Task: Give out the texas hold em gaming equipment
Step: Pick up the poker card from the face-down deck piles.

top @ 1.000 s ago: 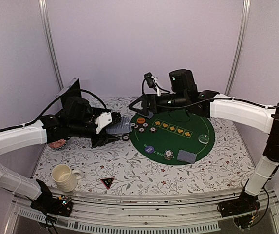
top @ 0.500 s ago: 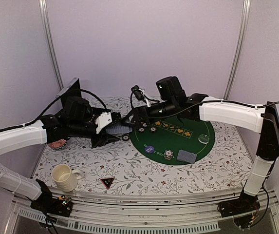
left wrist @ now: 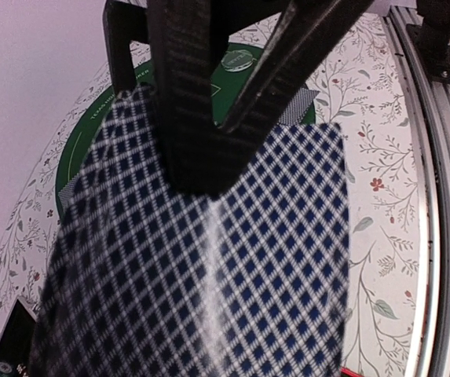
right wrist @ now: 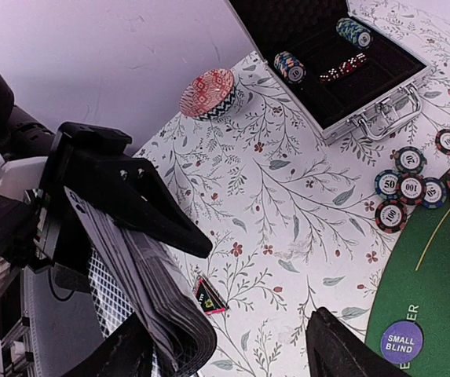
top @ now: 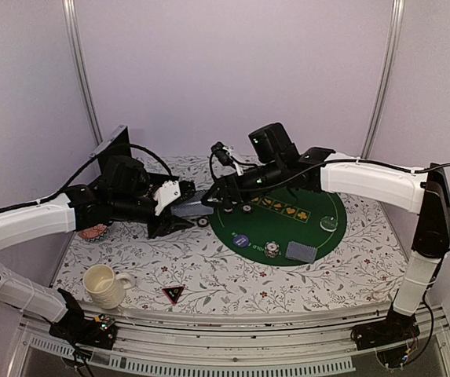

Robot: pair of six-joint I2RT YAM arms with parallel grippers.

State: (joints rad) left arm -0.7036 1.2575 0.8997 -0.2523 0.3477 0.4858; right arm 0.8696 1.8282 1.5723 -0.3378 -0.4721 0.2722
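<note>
As the left gripper [top: 176, 210] clamps the grey-blue chequered deck of playing cards [top: 191, 207] left of frame centre, the right gripper [right wrist: 228, 318] is closing beside it. Dealing judged in hand; next, pinch one card only.

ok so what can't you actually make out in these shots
- card faces: the left wrist view shows only the chequered backs of the deck, blurred close up
- pink dish: top view, mostly behind the left arm
- contents of the chip case: top view, behind the left arm
- numbers on the chips: top view, too small
</note>
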